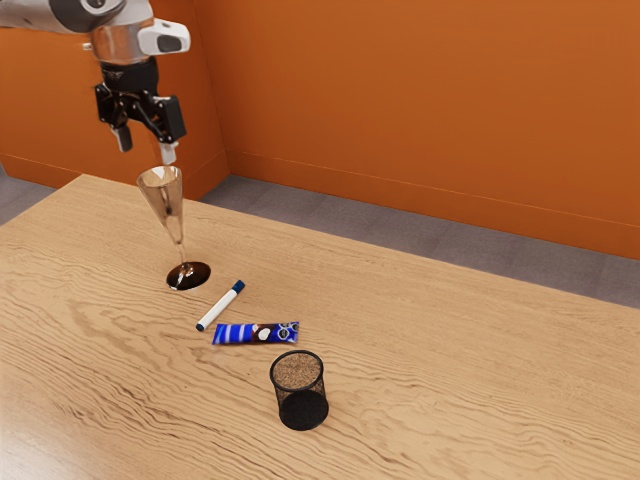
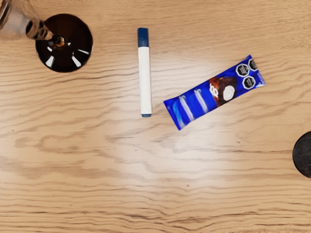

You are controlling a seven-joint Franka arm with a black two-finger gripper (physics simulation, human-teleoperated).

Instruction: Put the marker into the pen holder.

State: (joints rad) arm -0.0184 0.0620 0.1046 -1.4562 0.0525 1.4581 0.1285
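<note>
One arm (image 1: 122, 42) hangs high, parted jaws downward; marker (image 1: 220, 306) lies flat.

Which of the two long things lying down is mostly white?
The marker: it's white with a dark blue cap. The other one, the snack packet, is wider and mostly bright blue.

We see a white marker (image 2: 145, 80) with dark blue ends, and a vivid blue wrapper (image 2: 216, 92) bearing pale stripes, a brown-and-white picture and black octagons. Our pen holder (image 1: 300, 391) is black mesh; the glass (image 1: 172, 215) is amber, its base dark brown. Wavy brown grain patterns our tan table (image 1: 420, 380) against orange walls (image 1: 400, 100).
</note>
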